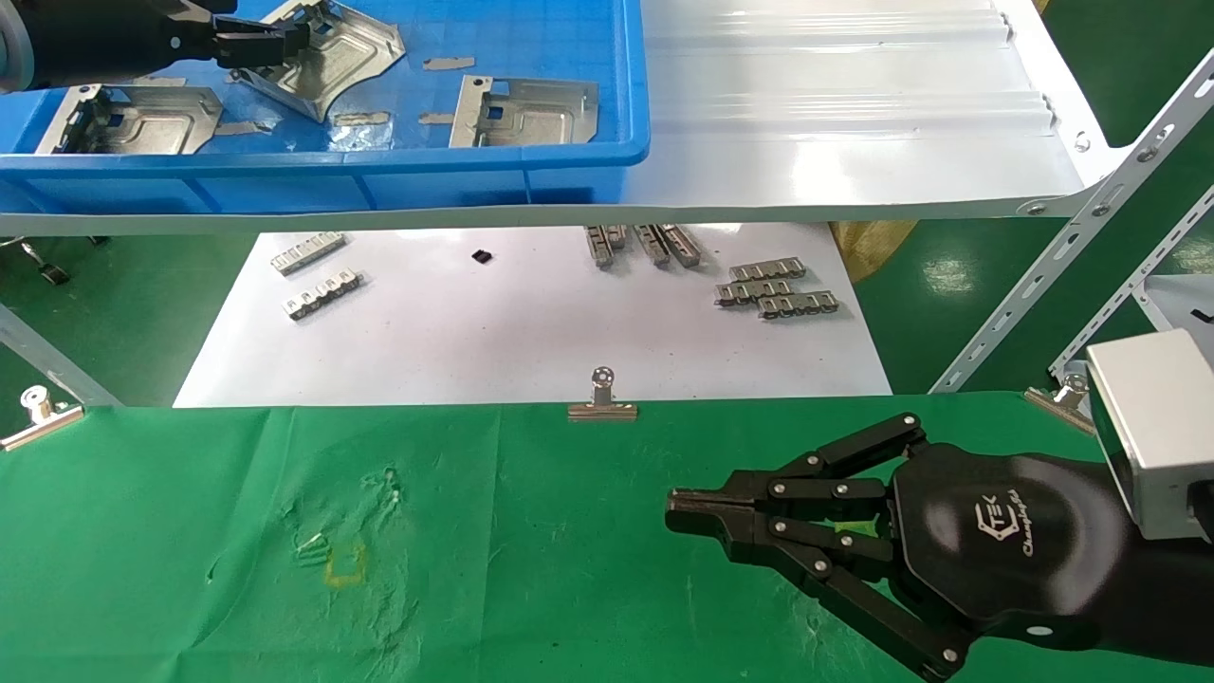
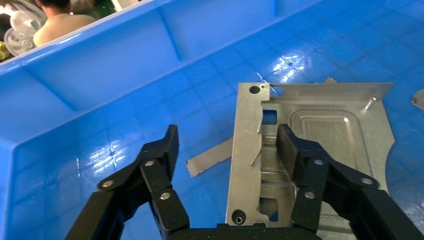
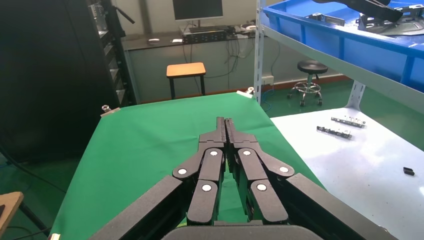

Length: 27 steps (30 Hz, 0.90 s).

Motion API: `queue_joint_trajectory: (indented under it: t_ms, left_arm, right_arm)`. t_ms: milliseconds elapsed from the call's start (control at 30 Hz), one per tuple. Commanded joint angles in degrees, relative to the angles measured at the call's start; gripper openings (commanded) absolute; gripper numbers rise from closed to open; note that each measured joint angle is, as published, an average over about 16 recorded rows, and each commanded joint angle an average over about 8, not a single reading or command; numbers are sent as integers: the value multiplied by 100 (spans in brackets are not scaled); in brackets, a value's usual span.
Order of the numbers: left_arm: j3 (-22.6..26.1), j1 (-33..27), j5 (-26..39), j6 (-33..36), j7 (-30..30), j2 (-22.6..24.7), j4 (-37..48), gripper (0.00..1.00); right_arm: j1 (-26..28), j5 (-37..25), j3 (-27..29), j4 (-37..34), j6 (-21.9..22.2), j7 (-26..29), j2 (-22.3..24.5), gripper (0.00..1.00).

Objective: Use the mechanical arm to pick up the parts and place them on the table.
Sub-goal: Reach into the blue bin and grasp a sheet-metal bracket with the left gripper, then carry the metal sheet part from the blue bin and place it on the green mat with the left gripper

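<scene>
Three silvery stamped parts lie in the blue bin (image 1: 398,175): one on the left (image 1: 142,119), one in the middle (image 1: 327,57), one on the right (image 1: 526,109). My left gripper (image 1: 275,43) reaches into the bin at the middle part. In the left wrist view the gripper (image 2: 227,150) is open and straddles the flat edge strip of that part (image 2: 325,125), one finger over the embossed area, the other over the bin floor. My right gripper (image 1: 675,503) is shut and empty, hovering over the green cloth table (image 1: 427,569); it also shows in the right wrist view (image 3: 225,122).
The bin stands on a white shelf (image 1: 854,114) above a white sheet (image 1: 531,341) carrying small ridged strips (image 1: 773,289). Binder clips (image 1: 602,398) pin the cloth's far edge. Thin metal scraps (image 2: 210,157) lie on the bin floor. Slotted shelf braces (image 1: 1072,237) run at the right.
</scene>
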Motion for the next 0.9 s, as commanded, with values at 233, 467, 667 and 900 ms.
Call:
queue_joint_trajectory:
  t_ms: [233, 467, 667, 900]
  left_arm:
    - [-35, 33, -50, -56, -41, 12, 23, 0]
    - [-60, 76, -86, 93, -77, -10, 30, 0]
    - [-130, 93, -186, 196, -48, -55, -23, 0]
    - [-268, -9, -390, 754, 86, -201, -190, 0]
  right_arm:
    - [1, 2, -2, 0, 1, -1, 1, 100]
    - [1, 3, -4, 0, 2, -2, 2, 100]
    - [1, 4, -6, 0, 3, -3, 2, 100]
    - [2, 5, -8, 0, 3, -4, 3, 100]
